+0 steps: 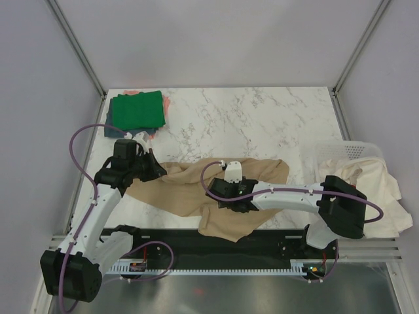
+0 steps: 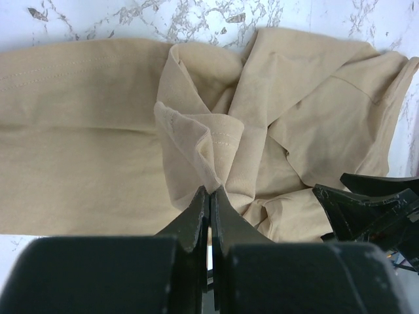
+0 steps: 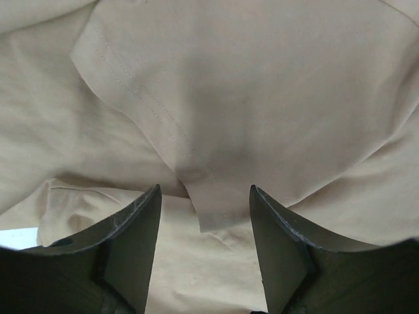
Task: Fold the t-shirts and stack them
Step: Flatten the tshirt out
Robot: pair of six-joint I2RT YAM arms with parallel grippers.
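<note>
A large tan t-shirt (image 1: 196,186) lies crumpled across the near middle of the table. My left gripper (image 1: 156,171) is shut on a bunched fold of its left part, seen pinched at the fingertips in the left wrist view (image 2: 209,191). My right gripper (image 1: 234,204) hovers open over the shirt's lower middle; in the right wrist view (image 3: 204,199) a stitched hem corner (image 3: 209,209) lies between the spread fingers. A folded stack with a green t-shirt (image 1: 137,110) on top sits at the far left, with dark blue-grey and salmon-pink edges showing beneath.
A white mesh basket (image 1: 347,152) stands at the right edge with a cream cloth (image 1: 380,190) spilling out of it. Bare marble table (image 1: 262,124) spreads behind the tan shirt. The right arm's black jaws show in the left wrist view (image 2: 373,209).
</note>
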